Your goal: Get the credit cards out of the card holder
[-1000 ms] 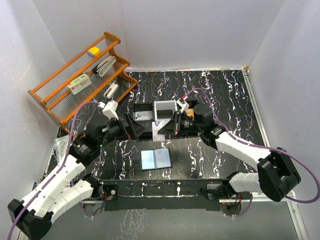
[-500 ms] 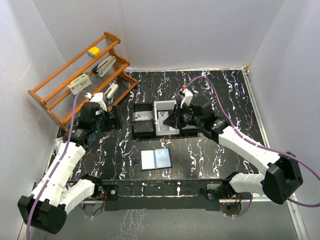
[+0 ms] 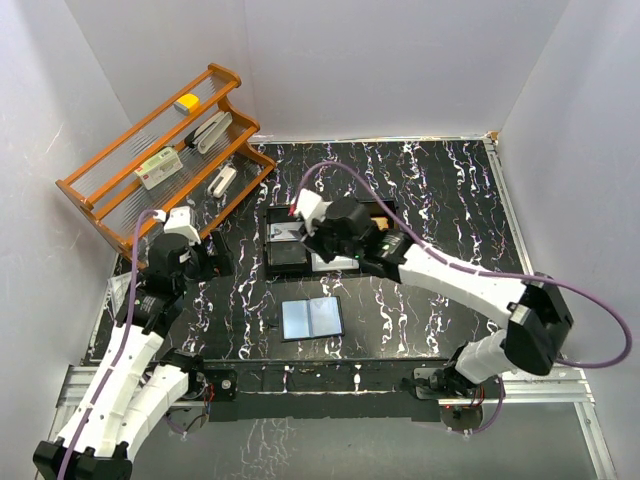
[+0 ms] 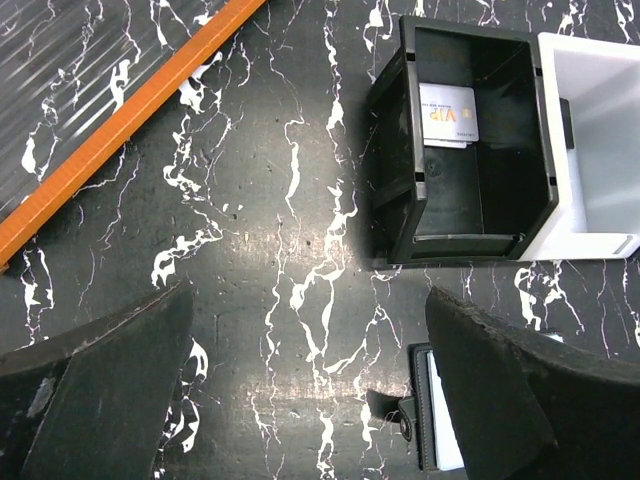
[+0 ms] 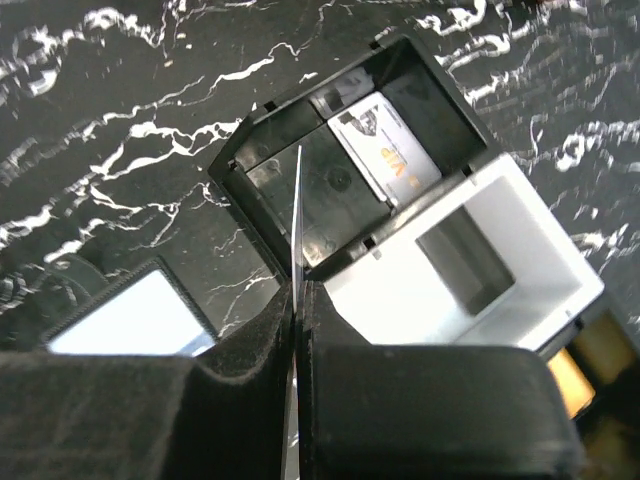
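Card pinched edge-on in right gripper over black tray, likely to join VIP card; left gripper spread

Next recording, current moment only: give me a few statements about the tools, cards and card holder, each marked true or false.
1. The right tool is shut on a thin card over the black compartment. True.
2. The left tool grips the card holder. False: it is open and empty above the table.
3. A VIP card lies in the black compartment. True.
4. The card holder is folded shut. False: it lies open on the table.
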You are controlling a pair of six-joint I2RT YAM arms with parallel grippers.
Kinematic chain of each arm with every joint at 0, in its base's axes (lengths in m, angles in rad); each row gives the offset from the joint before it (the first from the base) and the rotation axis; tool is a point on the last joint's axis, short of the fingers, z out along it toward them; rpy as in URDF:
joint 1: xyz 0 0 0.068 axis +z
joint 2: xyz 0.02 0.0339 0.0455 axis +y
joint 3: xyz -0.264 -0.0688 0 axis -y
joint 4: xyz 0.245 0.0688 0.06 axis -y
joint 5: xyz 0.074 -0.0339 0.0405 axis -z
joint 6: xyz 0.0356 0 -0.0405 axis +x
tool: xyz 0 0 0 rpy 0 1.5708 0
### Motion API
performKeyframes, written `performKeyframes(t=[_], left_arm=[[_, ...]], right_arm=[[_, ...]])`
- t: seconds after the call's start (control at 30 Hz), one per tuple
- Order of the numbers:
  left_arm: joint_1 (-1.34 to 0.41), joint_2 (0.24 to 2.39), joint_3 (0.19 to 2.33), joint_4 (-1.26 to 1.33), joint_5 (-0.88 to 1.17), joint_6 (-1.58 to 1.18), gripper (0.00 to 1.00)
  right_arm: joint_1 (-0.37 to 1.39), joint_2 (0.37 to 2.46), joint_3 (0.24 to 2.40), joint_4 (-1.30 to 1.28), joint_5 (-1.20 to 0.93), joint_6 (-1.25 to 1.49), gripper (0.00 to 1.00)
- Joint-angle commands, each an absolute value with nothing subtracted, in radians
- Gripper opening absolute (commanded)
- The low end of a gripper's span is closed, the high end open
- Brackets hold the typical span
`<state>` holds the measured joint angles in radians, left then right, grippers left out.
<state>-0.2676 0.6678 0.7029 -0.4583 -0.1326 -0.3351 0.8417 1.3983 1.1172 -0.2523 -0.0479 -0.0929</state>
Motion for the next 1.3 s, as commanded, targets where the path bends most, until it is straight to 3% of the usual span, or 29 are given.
performKeyframes(t=[0.0,0.13,0.27,0.57,1.27], left_arm=[[-0.265,0.694,0.686,-0.428,-0.126,-0.341,0.99],[-0.264,0.704,0.700,-0.421,-0.095,-0.321,0.88],[-0.264,0.651,0.668,-0.388,-0.089,-0.324,0.98],[-0.264,0.680,0.682,-0.402,-0.084,-0.318,0.99],[-0.265,0.654,0.677,-0.394,-0.081,-0.311,0.99]], right_arm=[[0.898,1.490,1.220,-0.163,0.049,-0.428,0.00],[0.905,1.619,1.311,-0.146,0.073,-0.497,0.00],[0.905,1.731,1.401,-0.157,0.078,-0.549,0.00],[0.902,1.959,1.535,-0.127,0.198,-0.698,0.00],[0.885,2.129,1.600,-0.039,0.283,-0.822,0.00]])
